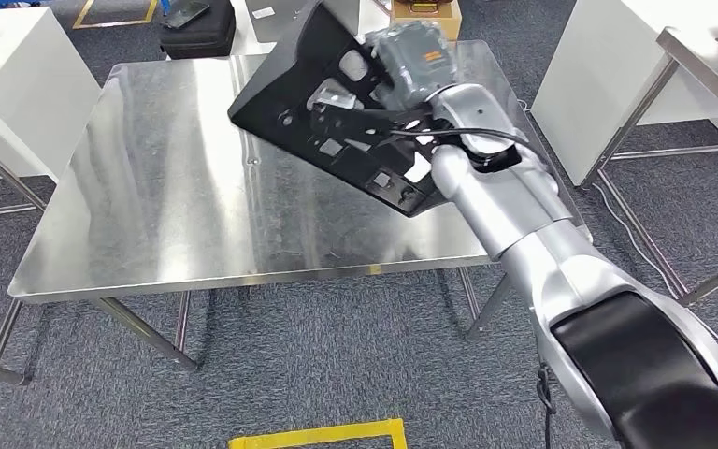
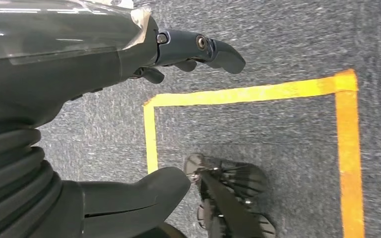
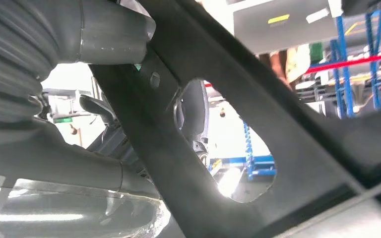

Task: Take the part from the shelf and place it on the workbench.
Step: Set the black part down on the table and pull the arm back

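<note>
Closest to me is my own right arm (image 1: pixel 561 271), silver with a black pad near the shoulder, reaching forward and up over the steel workbench (image 1: pixel 150 206). At its end my right hand (image 1: pixel 409 58) grasps the part (image 1: pixel 323 103), a black panel with a deep, angled side wall, full of cut-outs, held tilted above the bench's right half and clear of the surface. From the wrist, I see my thumb (image 3: pixel 104 37) pressed against one of the panel's ribs beside an opening.

It looks stiff and thin, probably moulded plastic or light sheet, so I judge it light for its spread but awkward: wide, prone to swing on a single grip. The smooth faces could slip; the edges of the cut-outs and the ribs between them give my fingers something to hook, and that is where I would keep hold.

My left hand (image 2: pixel 79 99) hangs low over grey carpet with yellow tape (image 2: pixel 347 148), fingers (image 2: pixel 218 49) apart, holding nothing.

Beyond the bench stand white cabinets (image 1: pixel 19 94) and a black case (image 1: pixel 196 33) on the floor.
</note>
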{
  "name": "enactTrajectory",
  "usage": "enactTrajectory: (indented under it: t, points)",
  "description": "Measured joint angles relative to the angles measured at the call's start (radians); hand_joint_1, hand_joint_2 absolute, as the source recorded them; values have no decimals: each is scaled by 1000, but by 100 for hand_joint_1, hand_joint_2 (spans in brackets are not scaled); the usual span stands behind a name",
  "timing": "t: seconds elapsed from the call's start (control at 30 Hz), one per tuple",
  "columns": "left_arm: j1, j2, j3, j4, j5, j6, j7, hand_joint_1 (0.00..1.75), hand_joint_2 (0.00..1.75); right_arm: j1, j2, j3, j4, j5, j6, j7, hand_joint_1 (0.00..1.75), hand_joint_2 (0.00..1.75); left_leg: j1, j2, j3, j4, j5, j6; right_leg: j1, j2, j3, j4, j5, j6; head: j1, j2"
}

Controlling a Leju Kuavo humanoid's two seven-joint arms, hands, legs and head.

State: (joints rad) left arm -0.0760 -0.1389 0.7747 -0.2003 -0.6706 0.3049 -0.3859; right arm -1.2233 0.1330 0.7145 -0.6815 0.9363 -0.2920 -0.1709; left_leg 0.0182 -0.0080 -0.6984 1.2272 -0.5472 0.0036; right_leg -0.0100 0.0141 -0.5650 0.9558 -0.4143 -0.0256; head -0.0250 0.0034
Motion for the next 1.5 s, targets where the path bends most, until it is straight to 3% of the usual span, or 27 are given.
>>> enactTrajectory:
  t: [0.03,0.1,0.13,0.17,0.27,0.33,0.4,0.47,0.5,0.53,0.57,0.63,0.7,0.77,0.83,0.9,0.97,1.0,1.03,1.07,1.13,1.17,1.23,1.3,1.5]
  points:
    - [0,0,0,0,0,0,0,0,175,3,8,3,6,2,-1,0,175,175,6,3,-4,-29,15,-6,-1,0,10,3,-10,4,-1,0]
    - [0,0,0,0,0,0,-1,0,175,4,18,6,15,3,-3,0,175,175,14,9,29,-150,105,-10,-3,0,29,9,-32,12,0,0]
    - [0,1,0,0,0,0,-1,0,175,3,22,8,19,3,-3,0,175,175,13,12,45,-202,144,-10,-3,-1,39,8,-40,17,0,0]
    - [0,1,0,0,0,-1,-1,0,175,1,26,10,22,3,-4,0,175,175,9,14,59,-238,165,-5,-3,-2,45,5,-46,23,0,0]
    - [-3,1,0,1,-1,-1,-2,0,175,-4,32,13,30,3,-5,0,175,175,-5,13,78,-262,157,24,1,-3,58,3,-48,47,-1,0]
    - [-2,0,0,1,-1,-1,-2,0,175,-6,33,14,34,3,-5,0,175,175,-6,11,101,-269,153,45,4,-4,51,39,-57,58,2,0]
    - [-4,0,0,1,-1,-1,-4,0,175,-12,35,16,38,3,-5,0,175,175,-7,10,119,-273,147,58,1,-6,-6,139,-87,56,5,0]
    - [-6,0,0,1,-1,-1,-8,0,175,-14,37,20,45,2,-6,1,175,175,-8,8,128,-273,136,64,-1,-6,-98,264,-119,54,7,0]
    - [-6,0,1,1,-2,-1,-8,0,175,-13,38,21,52,1,-7,2,175,175,-9,7,133,-273,130,65,-2,-6,-133,298,-129,56,7,0]
    - [-5,0,1,1,-3,0,-8,0,175,-11,39,23,60,0,-8,4,175,175,-9,4,141,-273,123,63,-3,-6,-150,294,-122,63,8,0]
    - [-4,-1,2,1,-5,0,-7,0,175,-11,39,24,68,-2,-9,6,175,175,-9,1,152,-272,113,61,-4,-7,-148,252,-95,72,9,0]
    - [-3,-1,2,1,-10,0,-1,0,175,-13,36,25,82,-5,-12,7,175,175,-10,-2,171,-267,92,53,-6,-11,-118,115,-7,90,12,0]
    - [-4,1,3,1,-12,0,3,0,175,-16,34,25,93,-7,-15,6,175,175,-17,-3,179,-258,71,44,-7,-16,-93,26,51,83,11,0]
    - [-4,6,5,0,-13,-1,5,0,175,-17,32,26,102,-9,-19,4,175,175,-22,-2,185,-246,53,38,-14,-17,-82,12,56,60,10,0]
    - [-4,9,7,0,-13,-2,5,0,175,-18,32,26,107,-12,-23,2,175,175,-19,2,182,-221,39,29,-22,-12,-73,14,50,48,7,0]
    - [-5,10,7,0,-13,-1,4,0,175,-19,36,26,112,-15,-24,-1,175,175,-14,5,133,-129,6,15,-24,-8,-63,14,43,40,2,0]
    - [-6,10,8,0,-13,-1,4,0,175,-15,40,27,118,-14,-23,-7,175,175,-9,6,44,5,-43,5,-25,-6,-57,15,36,34,1,0]
    - [-5,10,8,0,-13,-1,2,0,175,-12,42,27,121,-14,-23,-9,175,175,-5,6,6,47,-53,2,-25,-5,-53,15,32,33,0,0]
    - [-5,10,9,0,-14,-1,0,0,175,-10,43,28,124,-14,-23,-10,175,175,-2,6,-14,54,-44,1,-26,-4,-49,15,28,35,0,0]
    - [-5,11,9,0,-17,-1,-3,0,175,-9,43,29,127,-14,-24,-11,175,175,3,6,-15,27,-14,0,-28,-4,-42,15,23,38,0,0]
    - [-5,11,10,1,-22,-1,-11,0,175,-8,43,29,133,-15,-28,-13,175,175,14,7,26,-101,78,-8,-30,-4,-28,16,12,51,0,0]
    - [-5,10,10,1,-24,-1,-13,0,175,-7,42,30,136,-16,-32,-15,175,175,18,7,44,-157,99,-10,-29,-3,-23,19,7,58,-1,0]
    - [-6,8,10,2,-27,0,-15,0,175,-6,41,30,141,-19,-38,-18,175,175,19,4,62,-208,110,-3,-21,-2,-24,22,-2,73,-1,0]
    - [-6,6,10,2,-31,0,-15,0,175,-4,36,30,144,-21,-42,-20,175,175,16,0,66,-207,120,10,-15,-2,-27,23,-8,79,3,0]
    - [-8,2,10,3,-43,-3,-14,0,175,5,20,34,156,-33,-43,-16,175,175,9,-13,68,-210,130,20,-13,-10,-11,-1,-6,66,9,0]
